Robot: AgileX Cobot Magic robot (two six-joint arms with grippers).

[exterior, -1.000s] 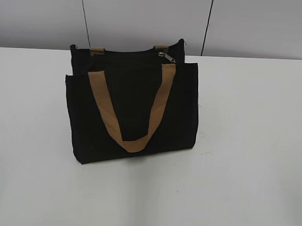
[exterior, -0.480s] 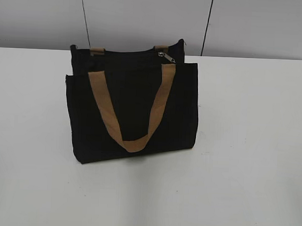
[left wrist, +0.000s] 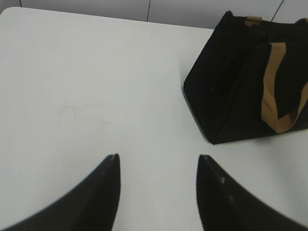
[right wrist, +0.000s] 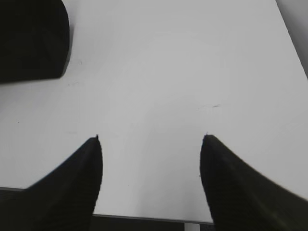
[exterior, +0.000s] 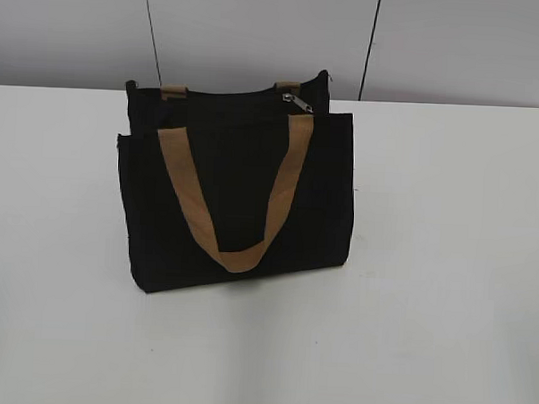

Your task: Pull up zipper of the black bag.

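The black bag (exterior: pixel 234 191) stands upright on the white table, with a tan handle loop (exterior: pixel 235 200) hanging down its front. The small silver zipper (exterior: pixel 296 101) sits at the right end of the bag's top edge. The bag also shows in the left wrist view (left wrist: pixel 240 91) at upper right, and one corner of it in the right wrist view (right wrist: pixel 31 38) at upper left. My left gripper (left wrist: pixel 158 161) is open and empty over bare table, left of the bag. My right gripper (right wrist: pixel 151 139) is open and empty near the table's front edge. Neither gripper shows in the exterior view.
The white table (exterior: pixel 446 263) runs back to a grey panelled wall (exterior: pixel 259 32). Its front edge (right wrist: pixel 144 217) shows low in the right wrist view. A faint pencil mark (left wrist: pixel 79 113) lies on the table left of the bag.
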